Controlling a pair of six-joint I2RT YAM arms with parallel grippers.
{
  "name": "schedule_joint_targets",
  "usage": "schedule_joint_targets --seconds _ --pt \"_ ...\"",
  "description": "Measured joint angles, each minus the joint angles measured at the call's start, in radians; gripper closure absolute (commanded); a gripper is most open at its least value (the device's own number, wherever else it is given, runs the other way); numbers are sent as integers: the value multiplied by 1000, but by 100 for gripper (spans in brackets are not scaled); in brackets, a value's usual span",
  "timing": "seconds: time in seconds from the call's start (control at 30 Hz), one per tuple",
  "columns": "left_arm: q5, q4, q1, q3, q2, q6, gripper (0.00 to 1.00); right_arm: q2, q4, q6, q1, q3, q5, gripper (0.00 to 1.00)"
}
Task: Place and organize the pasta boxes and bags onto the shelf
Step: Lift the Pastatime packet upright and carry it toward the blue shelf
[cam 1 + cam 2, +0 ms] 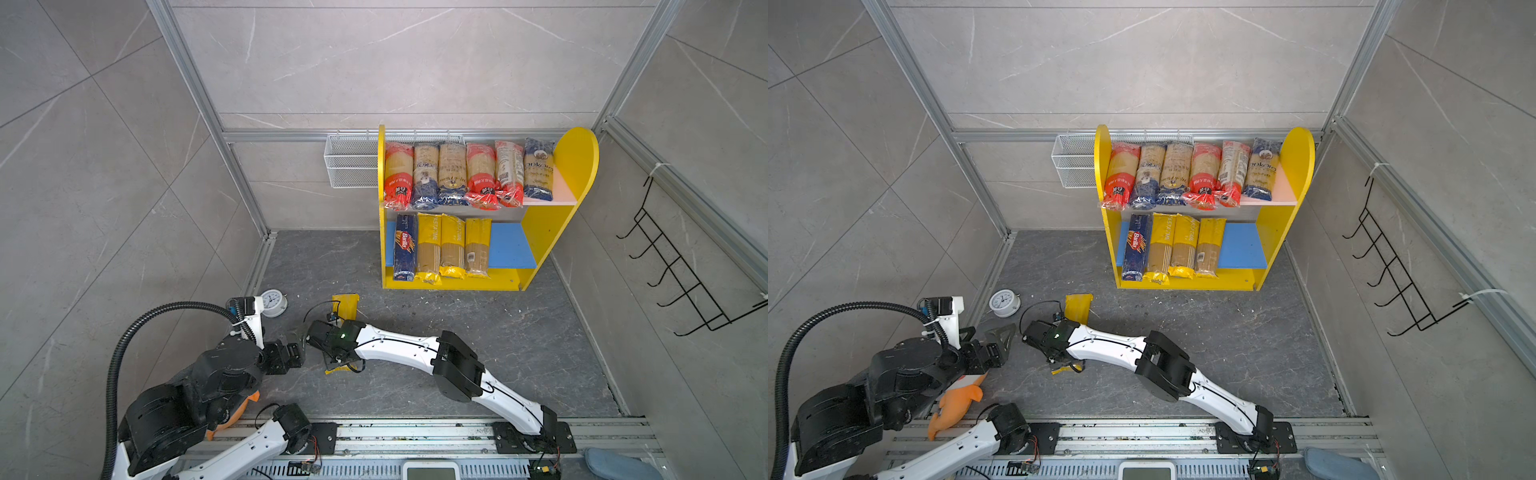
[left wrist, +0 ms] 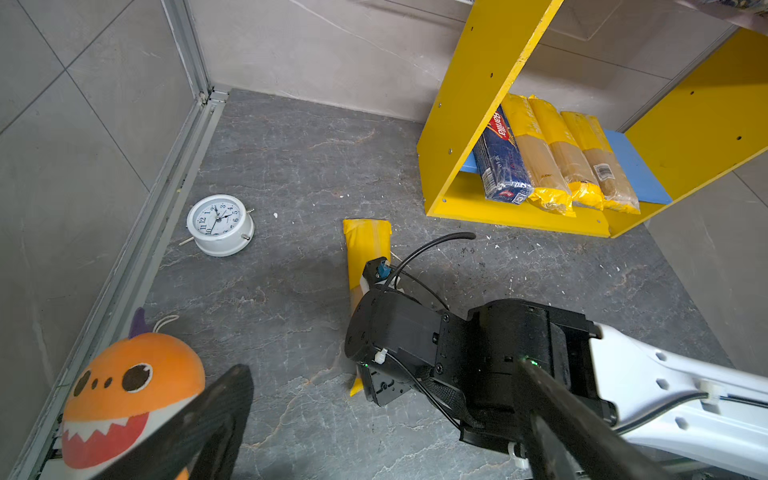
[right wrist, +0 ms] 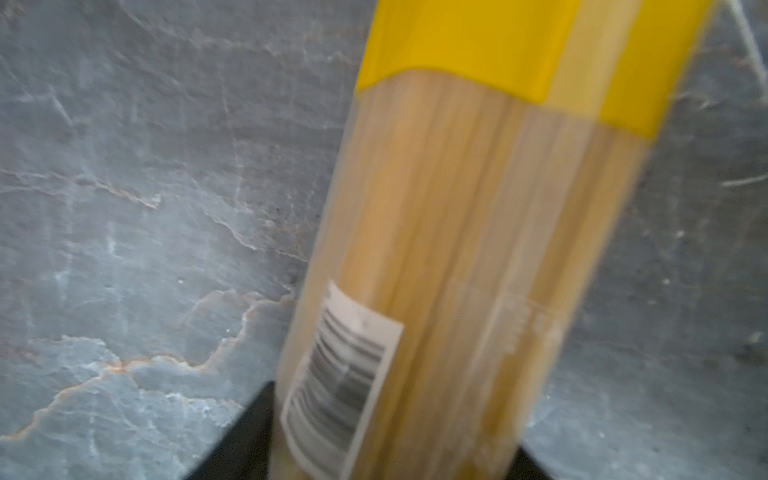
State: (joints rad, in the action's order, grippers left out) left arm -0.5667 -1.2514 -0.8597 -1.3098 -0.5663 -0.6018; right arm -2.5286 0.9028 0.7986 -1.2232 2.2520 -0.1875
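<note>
The left gripper (image 1: 990,334) stands wide open, empty. The right gripper (image 3: 399,449) presses both sides of a yellow-ended see-through spaghetti bag (image 1: 345,305) lying on the dark grey floor (image 1: 498,353). Beyond, the yellow two-tier shelf (image 1: 577,166) carries ten packs (image 1: 453,174).

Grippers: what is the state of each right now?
Left gripper: open, holding nothing.
Right gripper: jaws shut on the yellow-ended spaghetti pack.

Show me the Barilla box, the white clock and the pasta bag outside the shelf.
Barilla box (image 1: 405,248): in a top view, its logo.
white clock (image 2: 217,217): left wrist view, its dial.
pasta bag (image 3: 457,228): right wrist view, its clear middle.
</note>
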Motion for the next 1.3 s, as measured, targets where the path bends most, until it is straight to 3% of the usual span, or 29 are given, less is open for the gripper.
schedule_joint_targets --seconds 0.1,0.17,0.4,0.8,1.03,1.3 --pt "1 5 0 0 -8 4 0 54 -67 -16 10 -82 21 81" --pt "3 13 0 0 -13 9 0 100 -124 -24 15 -162 39 100" --pt "36 76 0 13 -35 34 0 309 -263 -63 20 -504 107 100" --pt "136 274 0 64 -200 88 0 802 -214 -89 43 -920 151 100" --pt "230 444 0 64 -392 132 0 1142 -138 -89 164 -1061 71 100" --pt "330 579 0 16 -634 158 0 1379 17 -124 258 -1108 34 100"
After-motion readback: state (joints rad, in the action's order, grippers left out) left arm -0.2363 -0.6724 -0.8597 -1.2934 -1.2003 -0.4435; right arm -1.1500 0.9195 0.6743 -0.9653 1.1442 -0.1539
